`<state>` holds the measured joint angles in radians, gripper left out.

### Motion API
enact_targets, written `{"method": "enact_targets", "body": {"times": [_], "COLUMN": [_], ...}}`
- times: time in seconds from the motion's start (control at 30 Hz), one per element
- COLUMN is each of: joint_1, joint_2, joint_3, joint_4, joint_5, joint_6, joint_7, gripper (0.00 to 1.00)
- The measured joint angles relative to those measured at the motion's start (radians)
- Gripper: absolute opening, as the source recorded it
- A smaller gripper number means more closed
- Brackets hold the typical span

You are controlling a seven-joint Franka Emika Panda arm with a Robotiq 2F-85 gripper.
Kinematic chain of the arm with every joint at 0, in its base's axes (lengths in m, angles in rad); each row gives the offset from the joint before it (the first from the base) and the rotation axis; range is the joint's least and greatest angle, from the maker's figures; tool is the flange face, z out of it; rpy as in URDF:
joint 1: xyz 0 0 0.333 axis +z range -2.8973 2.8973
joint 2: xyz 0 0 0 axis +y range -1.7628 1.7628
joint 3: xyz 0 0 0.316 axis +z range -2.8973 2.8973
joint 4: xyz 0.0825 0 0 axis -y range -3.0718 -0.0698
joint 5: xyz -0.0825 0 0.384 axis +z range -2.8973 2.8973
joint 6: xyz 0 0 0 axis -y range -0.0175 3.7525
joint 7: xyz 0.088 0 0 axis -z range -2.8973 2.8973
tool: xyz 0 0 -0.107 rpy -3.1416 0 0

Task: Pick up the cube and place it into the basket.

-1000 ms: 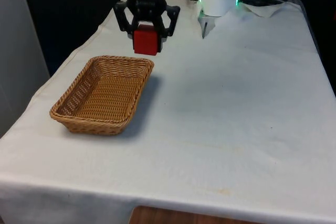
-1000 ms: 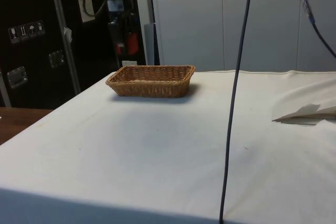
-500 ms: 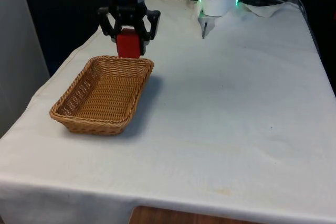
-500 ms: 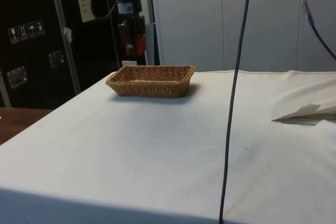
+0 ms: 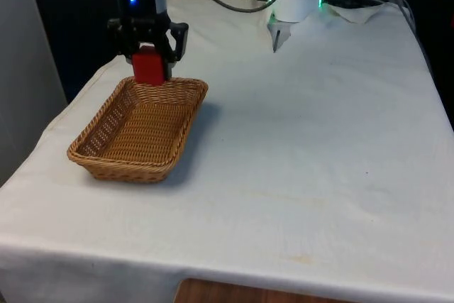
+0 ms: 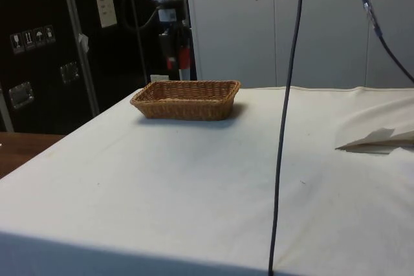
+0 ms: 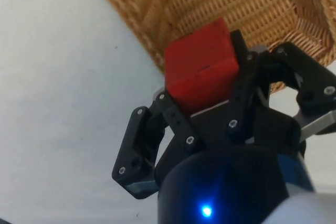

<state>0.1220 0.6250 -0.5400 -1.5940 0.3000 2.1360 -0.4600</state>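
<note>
Here the gripper [image 5: 147,62] is clamped on the red cube [image 5: 148,68], which sits between the two black fingers [image 7: 173,114] and juts out past their tips. In the wrist view the gripper [image 7: 202,85] holds the cube [image 7: 200,67] by two opposite side faces, one free face turned towards the basket [image 7: 231,9] beyond. In the front view the cube hangs clear of the table, above the far rim of the wicker basket [image 5: 106,157], near the far corner on the front view's left; whether it is fully over the inside cannot be told. The cube's upper face looks level and its edges run close to square with the basket's rim. The basket's long axis runs from the near edge of the table [image 5: 319,175] towards the far end. In the side view the gripper [image 6: 176,63] and cube [image 6: 184,58] hang behind and above the basket [image 6: 186,99], not touching it.
</note>
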Motion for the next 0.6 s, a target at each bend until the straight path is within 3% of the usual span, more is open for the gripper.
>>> {"method": "enact_targets", "body": {"times": [0.33, 0.6], "joint_1": [-0.014, -0.013], "joint_2": [0.056, 0.06], "joint_3": [-0.049, -0.051], "joint_4": [0.029, 0.031], "joint_5": [0.07, 0.077], "joint_6": [0.001, -0.002], "joint_7": [-0.07, -0.073], "gripper": [0.02, 0.02]}}
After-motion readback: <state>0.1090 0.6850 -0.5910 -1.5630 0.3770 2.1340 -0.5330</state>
